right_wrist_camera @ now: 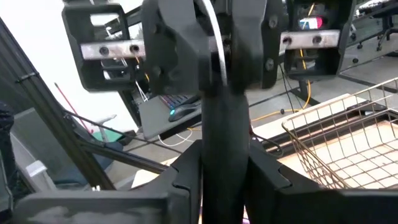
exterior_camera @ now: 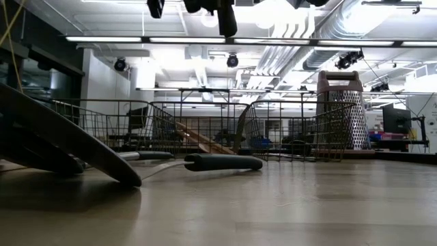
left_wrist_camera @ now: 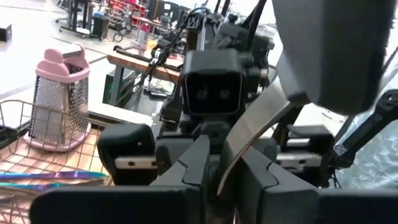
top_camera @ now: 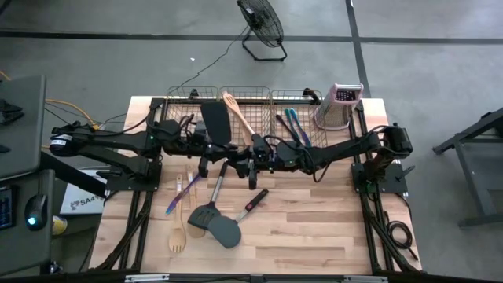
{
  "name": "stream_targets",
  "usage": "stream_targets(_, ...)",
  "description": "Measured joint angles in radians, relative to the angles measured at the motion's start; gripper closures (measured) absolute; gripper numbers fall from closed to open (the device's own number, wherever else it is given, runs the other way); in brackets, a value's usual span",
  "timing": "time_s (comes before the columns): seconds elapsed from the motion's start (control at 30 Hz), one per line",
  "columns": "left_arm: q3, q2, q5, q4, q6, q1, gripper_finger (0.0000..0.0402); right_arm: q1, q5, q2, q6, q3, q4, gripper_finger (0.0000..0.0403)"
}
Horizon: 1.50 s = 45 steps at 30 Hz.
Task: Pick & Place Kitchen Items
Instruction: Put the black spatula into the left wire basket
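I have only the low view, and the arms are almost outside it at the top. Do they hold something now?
Observer: Yes. The left gripper has its jaws shut on the metal neck of a dark grey spatula.
Operator: And the right arm?
Observer: The right gripper clamps the same spatula by its dark handle, facing the left one.
Operator: What lies on the table nearby?
Observer: Two pale wooden utensils, side by side, on the left arm's side.

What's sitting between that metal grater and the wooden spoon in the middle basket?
Slim blue utensils, lying in the right-hand basket, sit between the grater and the wooden spoon. The high view shows this plainly.
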Motion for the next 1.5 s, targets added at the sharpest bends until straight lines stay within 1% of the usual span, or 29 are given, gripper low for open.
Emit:
stream_targets(0.03,0.0,0.0,0.0,0.0,0.0,0.0,0.0365,0.001,-0.001,0.0,-0.001,0.0,0.0,0.0314)
stream_targets(0.1,0.0,0.0,-0.002,0.001,0.001,0.0,0.039,0.002,-0.009,0.0,-0.001,0.0,-0.005,0.0307)
stream_targets(0.17,-0.001,0.001,0.0,0.001,-0.001,0.0,0.0401,0.005,-0.012,0.0,-0.002,0.0,-0.007,0.0303)
stream_targets(0.33,-0.001,0.001,-0.001,0.003,0.0,0.0,0.0401,0.011,0.005,0.0,0.009,0.0,-0.007,0.0299)
stream_targets(0.8,-0.001,0.001,-0.002,0.008,0.0,0.0,0.0401,0.014,-0.004,0.0,0.058,0.0,-0.021,0.0295)
stream_targets(0.9,-0.001,0.0,-0.002,0.008,0.0,0.0,0.0401,0.014,-0.004,0.0,0.06,0.0,-0.044,0.0279)
stream_targets(1.13,-0.001,0.0,-0.002,0.008,0.0,0.0,0.0401,0.014,-0.003,0.0,0.063,0.0,-0.051,0.0204)
stream_targets(1.23,-0.001,0.0,-0.002,0.008,0.0,0.0,0.0401,0.014,-0.003,0.0,0.062,0.0,-0.051,0.0181)
stream_targets(1.37,-0.001,0.0,-0.002,0.008,0.0,0.0,0.0401,0.014,-0.003,0.0,0.062,0.0,-0.06,0.0168)
stream_targets(1.5,-0.001,0.0,-0.002,0.008,0.0,0.0,0.0401,0.014,-0.003,0.0,0.062,0.0,-0.069,0.0166)
